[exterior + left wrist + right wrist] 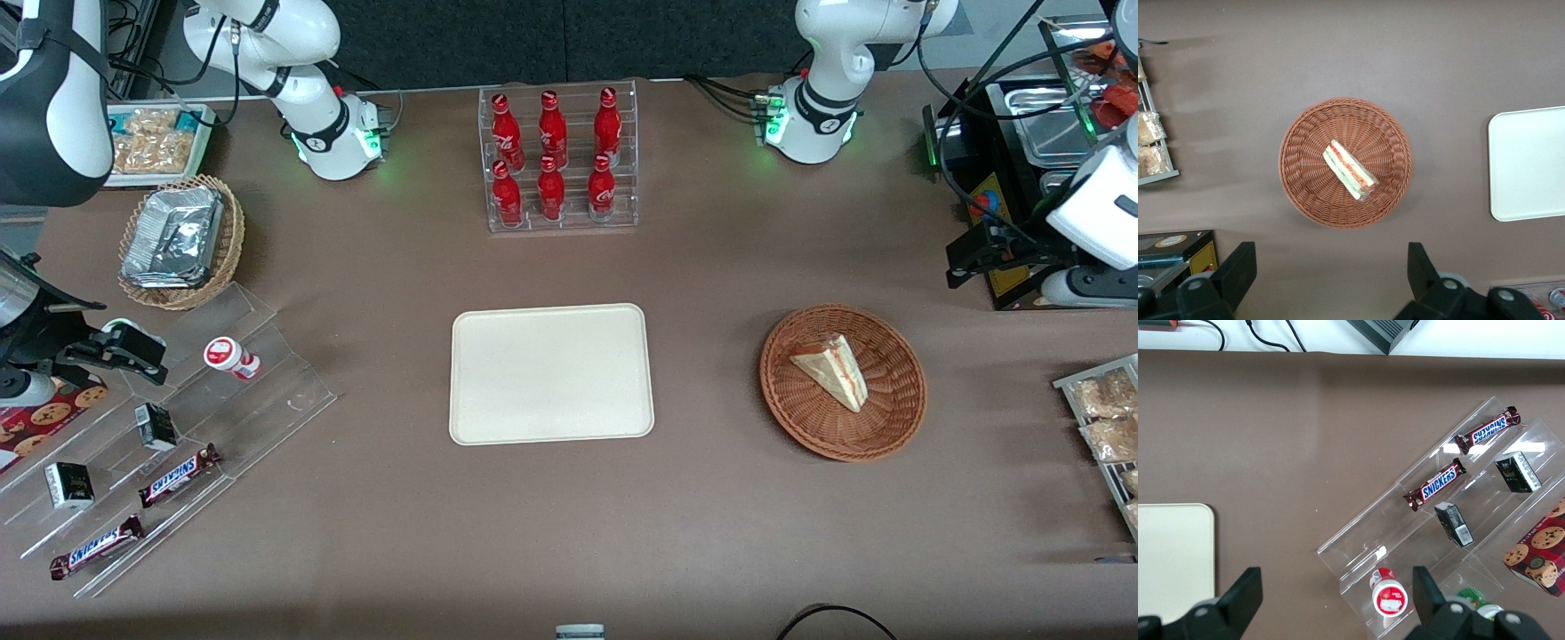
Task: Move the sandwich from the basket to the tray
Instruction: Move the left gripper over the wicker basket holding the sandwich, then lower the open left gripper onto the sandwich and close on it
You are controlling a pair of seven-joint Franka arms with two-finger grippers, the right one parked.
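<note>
woven wicker basket, matt plastic tray

My gripper hung high above the table toward the working arm's end, pointed straight down. Its two black fingers stood spread wide apart, with nothing held between them. My wrist was raised and level, touching nothing.
</note>
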